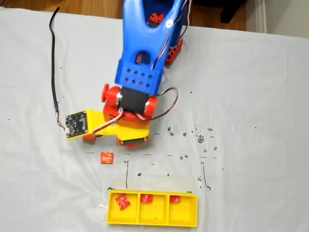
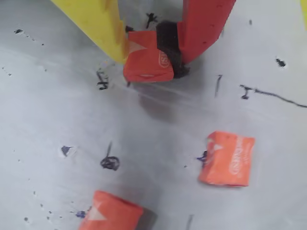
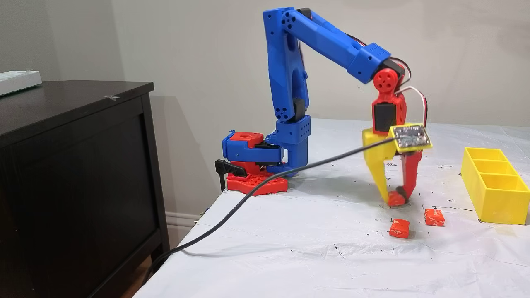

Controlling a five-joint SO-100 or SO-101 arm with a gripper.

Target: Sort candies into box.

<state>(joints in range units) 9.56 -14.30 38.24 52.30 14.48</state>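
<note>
In the wrist view my gripper (image 2: pixel 148 58) is shut on an orange candy (image 2: pixel 144 69), pinched between the yellow finger (image 2: pixel 103 24) and the red finger (image 2: pixel 201 28), low over the white cloth. Two more orange candies (image 2: pixel 226 159) (image 2: pixel 110 214) lie loose on the cloth nearby. From the side, the gripper (image 3: pixel 395 199) holds its candy (image 3: pixel 396 200) left of the yellow box (image 3: pixel 492 194), with the loose candies (image 3: pixel 399 228) (image 3: pixel 434 217) in front. From above, the box (image 1: pixel 152 222) holds one red candy in each compartment (image 1: pixel 122 201) (image 1: pixel 146 198) (image 1: pixel 175 198).
A black cable (image 3: pixel 248 194) trails from the wrist board across the cloth and off the table's left edge. The arm's red and blue base (image 3: pixel 252 165) stands at the back. A dark cabinet (image 3: pixel 74 174) stands beside the table. Pen marks dot the cloth.
</note>
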